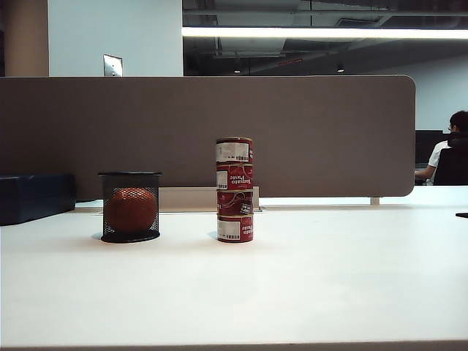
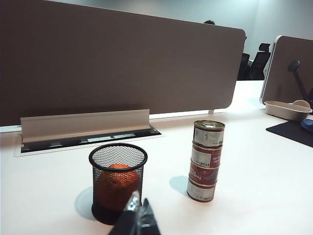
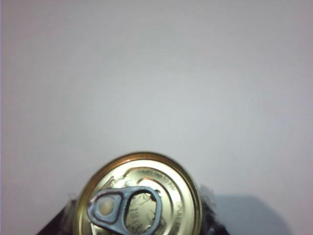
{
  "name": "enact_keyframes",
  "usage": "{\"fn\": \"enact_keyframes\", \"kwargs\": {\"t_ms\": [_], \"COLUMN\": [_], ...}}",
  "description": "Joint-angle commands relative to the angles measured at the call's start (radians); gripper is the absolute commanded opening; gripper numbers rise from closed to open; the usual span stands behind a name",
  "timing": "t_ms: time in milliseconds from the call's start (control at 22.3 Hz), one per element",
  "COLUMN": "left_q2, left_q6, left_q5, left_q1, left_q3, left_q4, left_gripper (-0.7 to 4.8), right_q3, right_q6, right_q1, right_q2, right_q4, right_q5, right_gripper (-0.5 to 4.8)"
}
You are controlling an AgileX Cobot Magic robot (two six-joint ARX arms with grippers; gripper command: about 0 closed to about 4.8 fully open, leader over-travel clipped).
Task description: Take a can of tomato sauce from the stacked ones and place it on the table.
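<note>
The stacked ones (image 1: 234, 190) form an upright column of several red tins with silver rims and white stickers, standing mid-table; the left wrist view shows the stacked ones (image 2: 205, 161) too. In the right wrist view, a can of tomato sauce (image 3: 142, 196) shows its gold lid and pull tab. My right gripper (image 3: 138, 211) is shut on it, with dark fingers (image 3: 209, 208) at both sides, above the white table (image 3: 156, 73). This gripper and its can are out of the exterior view. My left gripper (image 2: 138, 208) is shut and empty, well back from the mesh basket.
A black mesh basket (image 1: 130, 207) holding an orange ball stands left of the stack. A brown-grey divider panel (image 1: 219, 124) runs along the back of the table (image 1: 329, 285). A dark blue case (image 1: 33, 196) lies far left. A beige tray (image 2: 286, 108) sits far right.
</note>
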Motion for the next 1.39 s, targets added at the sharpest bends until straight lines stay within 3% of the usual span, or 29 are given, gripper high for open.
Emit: {"fn": "enact_keyframes", "kwargs": {"t_ms": [45, 134, 179, 224, 627, 851, 896, 985, 1030, 1165, 1209, 1254, 1388], "left_q2": [0.000, 0.000, 0.000, 0.000, 0.000, 0.000, 0.000, 0.000, 0.000, 0.000, 0.000, 0.000, 0.000], "left_q6": [-0.004, -0.004, -0.004, -0.004, -0.004, -0.003, -0.003, -0.003, -0.003, -0.003, -0.003, -0.003, -0.003], "left_q5": [0.002, 0.002, 0.002, 0.002, 0.019, 0.019, 0.019, 0.018, 0.018, 0.016, 0.016, 0.015, 0.015], "left_q1": [0.003, 0.003, 0.003, 0.003, 0.003, 0.003, 0.003, 0.003, 0.003, 0.003, 0.003, 0.003, 0.003], "left_q3": [0.005, 0.005, 0.005, 0.005, 0.005, 0.005, 0.004, 0.004, 0.004, 0.004, 0.004, 0.004, 0.004], "left_q4": [0.013, 0.012, 0.012, 0.013, 0.012, 0.003, 0.000, -0.010, -0.011, -0.010, -0.010, -0.010, -0.009], "left_gripper": [-0.06, -0.06, -0.06, -0.06, -0.06, -0.06, -0.06, -0.06, -0.06, -0.06, -0.06, -0.06, -0.06], "right_q3": [0.003, 0.005, 0.005, 0.005, 0.031, 0.092, 0.096, 0.098, 0.098, 0.097, 0.096, 0.096, 0.075], "right_q6": [-0.001, 0.006, 0.009, 0.009, 0.010, 0.010, 0.010, 0.010, 0.009, 0.008, 0.005, 0.005, 0.005], "right_q1": [0.001, 0.001, 0.001, 0.001, 0.000, 0.000, 0.000, 0.000, 0.000, 0.000, -0.001, -0.001, 0.000], "right_q2": [0.003, 0.002, 0.002, 0.002, -0.004, -0.109, -0.130, -0.211, -0.241, -0.401, -0.452, -0.479, -0.603], "right_q4": [-0.013, -0.010, -0.004, -0.003, 0.035, -0.055, -0.076, -0.153, -0.182, -0.288, -0.311, -0.324, -0.352], "right_q5": [0.001, -0.006, -0.006, -0.006, -0.003, -0.006, -0.006, -0.006, -0.006, 0.032, 0.037, 0.051, 0.053], "right_gripper": [2.79, 3.27, 3.90, 4.09, 4.21, 4.15, 3.94, 2.01, 1.41, 0.86, 0.17, -0.09, -0.08]}}
